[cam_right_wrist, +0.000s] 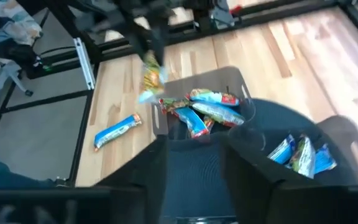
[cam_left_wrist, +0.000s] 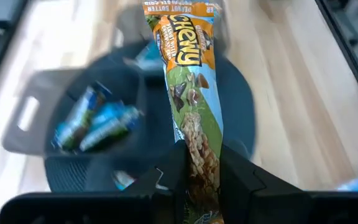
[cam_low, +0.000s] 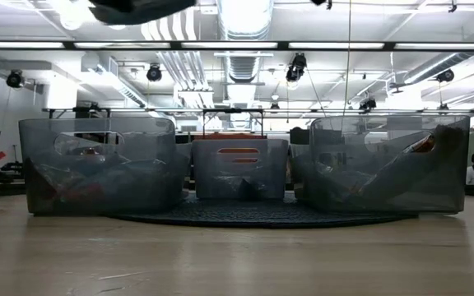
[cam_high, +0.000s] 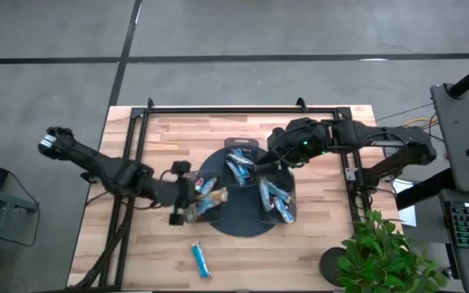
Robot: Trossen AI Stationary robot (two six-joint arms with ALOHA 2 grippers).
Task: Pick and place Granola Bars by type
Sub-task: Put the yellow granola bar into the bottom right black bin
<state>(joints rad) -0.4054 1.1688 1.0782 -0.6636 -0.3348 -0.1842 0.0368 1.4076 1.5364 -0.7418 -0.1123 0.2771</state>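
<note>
Granola Bars (cam_high: 279,199) fill three clear bins (cam_high: 293,213); left gripper (cam_high: 187,205) fingers pinch a green-orange bar (cam_left_wrist: 191,106) above them. Right gripper (cam_high: 277,161) fingers spread. One blue bar (cam_high: 200,259) lies near desk (cam_high: 153,244) front edge.

Light: bright, even, from ceiling strip lamps (cam_low: 245,43) in the low view.
Glare: lamps bloom white.
Shadows: soft on the counter (cam_high: 324,244).
Blur: both wrist views smeared; clear bins (cam_low: 97,164) hazy, dim.
</note>
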